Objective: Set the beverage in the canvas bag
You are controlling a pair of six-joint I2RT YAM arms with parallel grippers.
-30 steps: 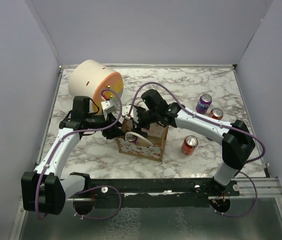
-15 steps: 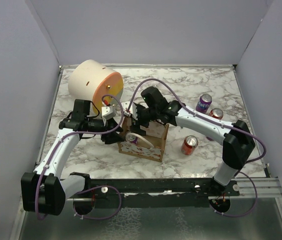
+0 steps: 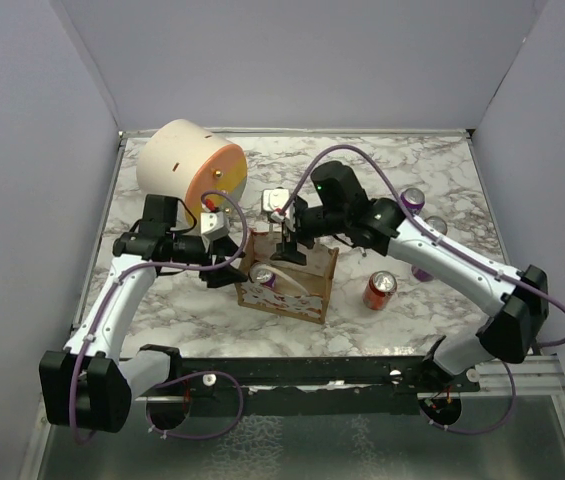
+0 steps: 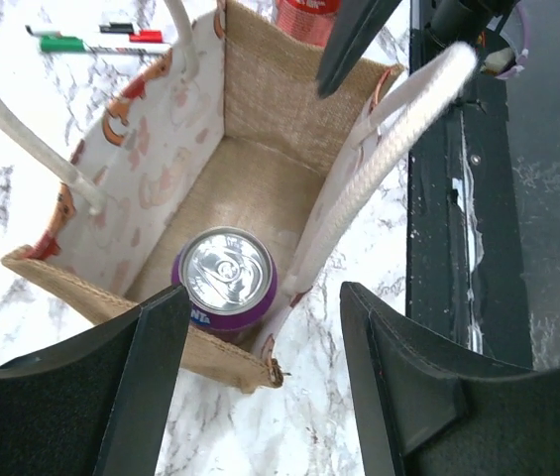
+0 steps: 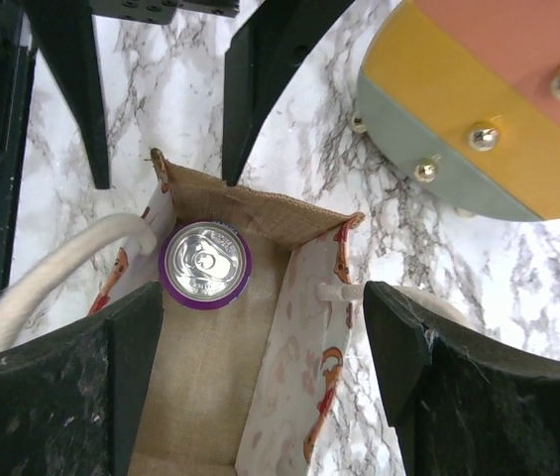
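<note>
1. The beverage can (image 4: 224, 278), purple with a silver top, stands upright on the floor of the canvas bag (image 4: 166, 159). It is tucked into the corner directly beneath the left gripper (image 4: 260, 297) and touches the two walls that meet there.
2. The left gripper hangs above that corner with its jaws released and partly open. Nothing sits between them, and the can is clear below.
3. From the right gripper (image 5: 260, 307), the same can (image 5: 205, 263) lies below, in the far-left corner of the bag (image 5: 304, 337).
4. The right gripper is also released, its jaws wide over the open mouth, grasping nothing. One cream handle (image 4: 398, 129) runs taut up to one of its fingers; whether it is hooked there or only leans against it cannot be told.
5. From overhead, the bag (image 3: 280, 298) sits on the marble bench (image 3: 382, 170) between the two arms. The left gripper (image 3: 230, 265) is at its left edge and the right gripper (image 3: 284, 240) is over its far edge.
6. Beyond the left gripper is a large cream-and-orange cylinder (image 3: 187, 165), its orange face turned toward the bag, near it but apart.
7. On the right gripper's side, a red can (image 3: 380, 290) stands near the bag. A purple can (image 3: 412, 197) and another can (image 3: 432, 228) stand farther back, partly hidden by the right arm.
8. Markers (image 4: 91, 40) lie on the bench beyond the bag's far end as seen from the left gripper.
</note>
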